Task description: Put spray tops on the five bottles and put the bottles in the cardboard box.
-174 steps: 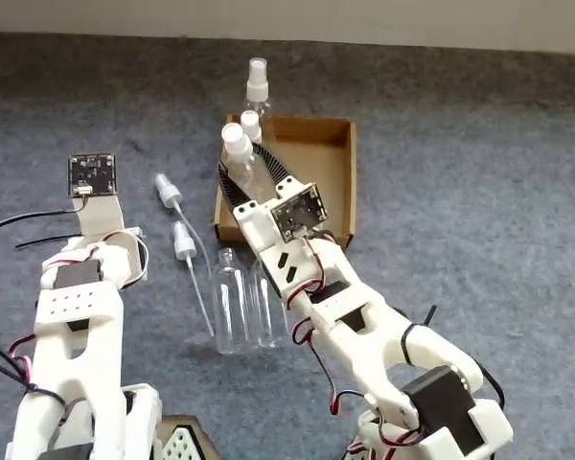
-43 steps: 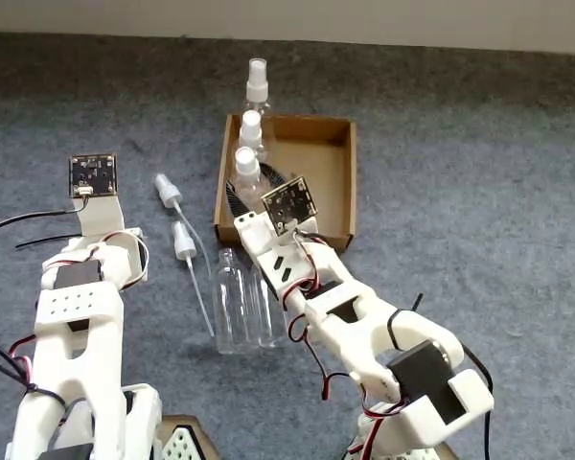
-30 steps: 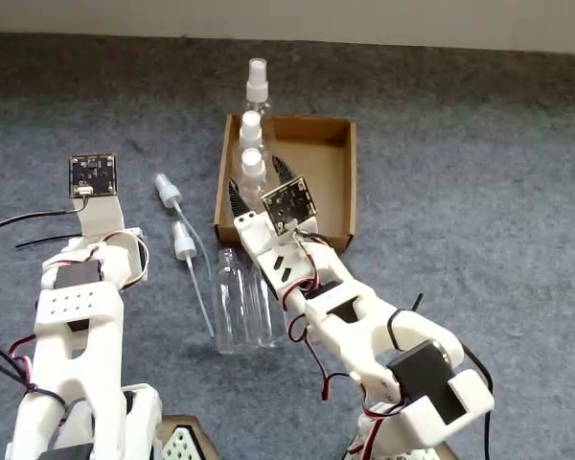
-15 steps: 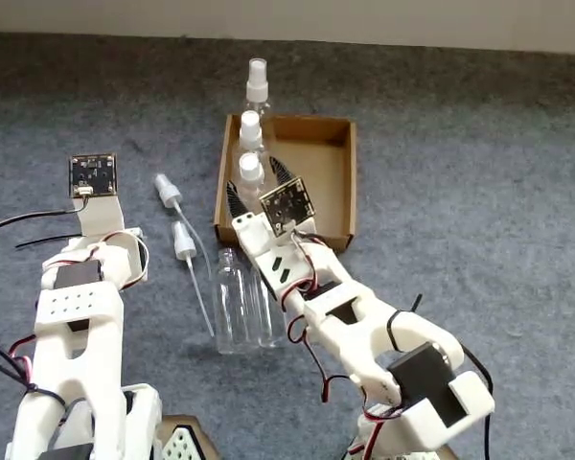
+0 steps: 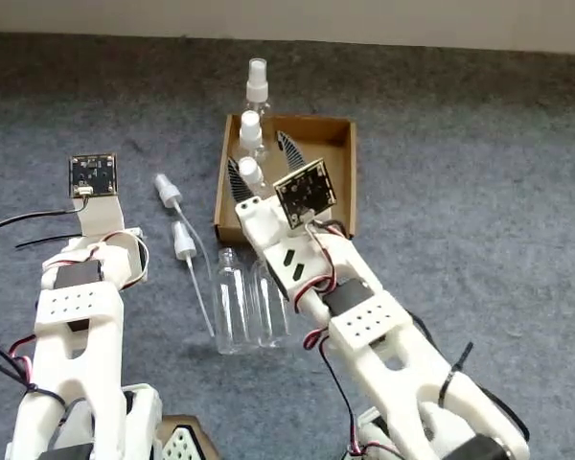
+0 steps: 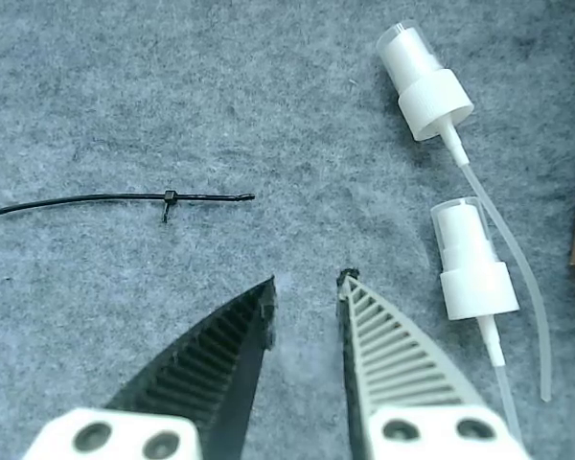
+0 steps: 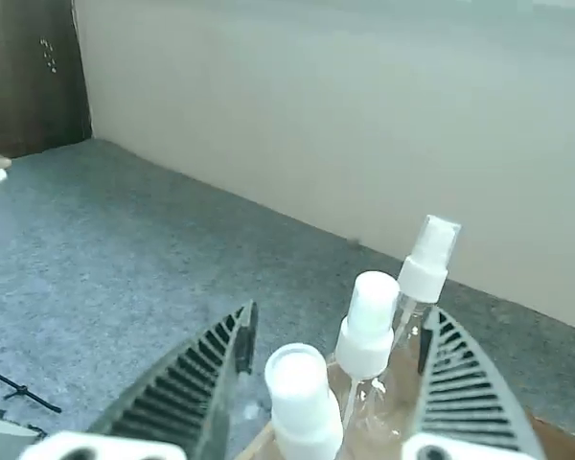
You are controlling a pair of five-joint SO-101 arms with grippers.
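Note:
The cardboard box [image 5: 316, 182] lies at mid table. Two capped bottles stand in its left side, one at the back [image 5: 250, 131] and one nearer [image 5: 250, 174]. My right gripper [image 5: 264, 165] is open above the nearer one, a finger on each side and apart from it. In the right wrist view the gripper [image 7: 337, 333] frames both white tops [image 7: 299, 388] [image 7: 369, 321]. A third capped bottle [image 5: 257, 84] stands behind the box. Two uncapped bottles [image 5: 232, 302] [image 5: 268, 305] lie in front of it. Two loose spray tops [image 6: 425, 79] [image 6: 471, 264] lie beside my open left gripper [image 6: 307, 285].
A black cable tie [image 6: 125, 199] lies on the grey carpet beyond the left gripper. The left arm [image 5: 77, 307] stands at the left, well away from the box. A pale wall [image 7: 364, 115] rises behind the table's far edge.
The right gripper brought a capped bottle down into the box, opened and let it go. It has since lifted a little, with the bottle left standing.

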